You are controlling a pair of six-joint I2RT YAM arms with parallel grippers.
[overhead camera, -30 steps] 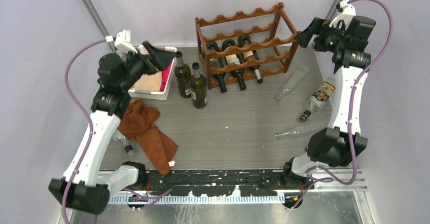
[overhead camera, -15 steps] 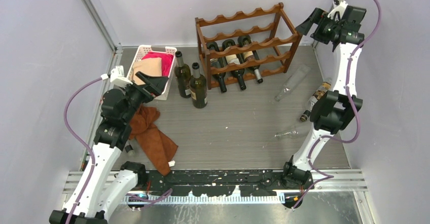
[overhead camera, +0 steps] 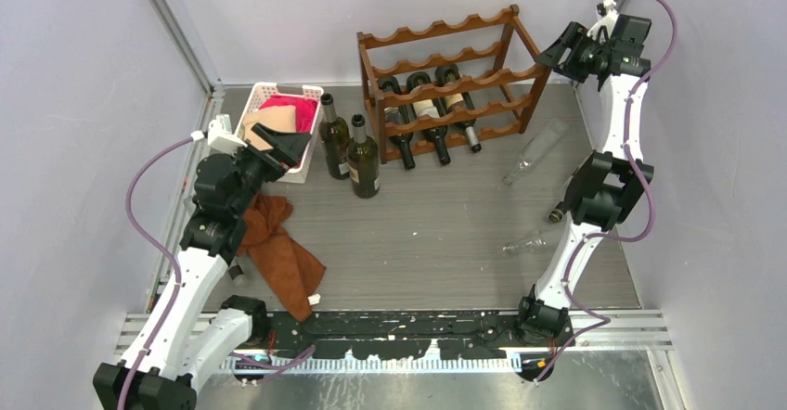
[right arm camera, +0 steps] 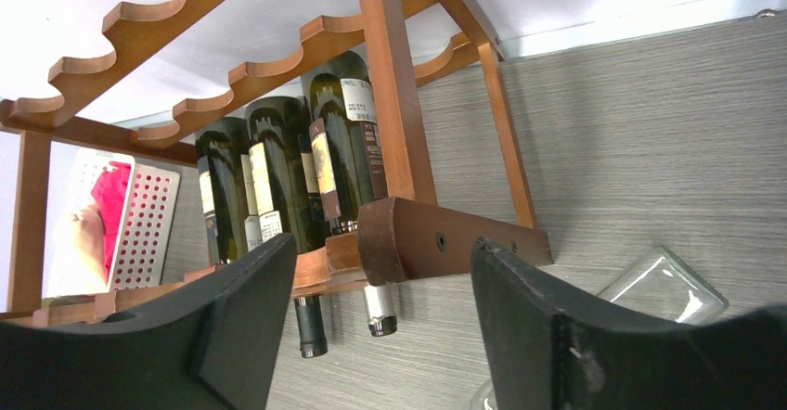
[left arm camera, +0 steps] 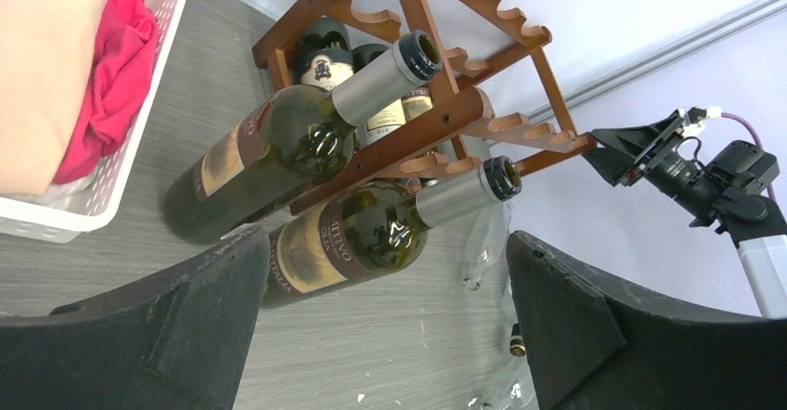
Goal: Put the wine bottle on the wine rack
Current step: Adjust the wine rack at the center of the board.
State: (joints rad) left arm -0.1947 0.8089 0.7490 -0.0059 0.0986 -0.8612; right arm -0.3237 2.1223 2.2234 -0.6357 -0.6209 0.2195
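Your left gripper has pulled back toward you, from over the middle of the white basket to its near edge. Your right arm stands taller now, and the right gripper sits a bit farther back.

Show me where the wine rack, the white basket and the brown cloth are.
wine rack (overhead camera: 436, 28): top external view, on its top scalloped rail.
white basket (overhead camera: 283, 87): top external view, on its far rim.
brown cloth (overhead camera: 278, 248): top external view, on its middle folds.
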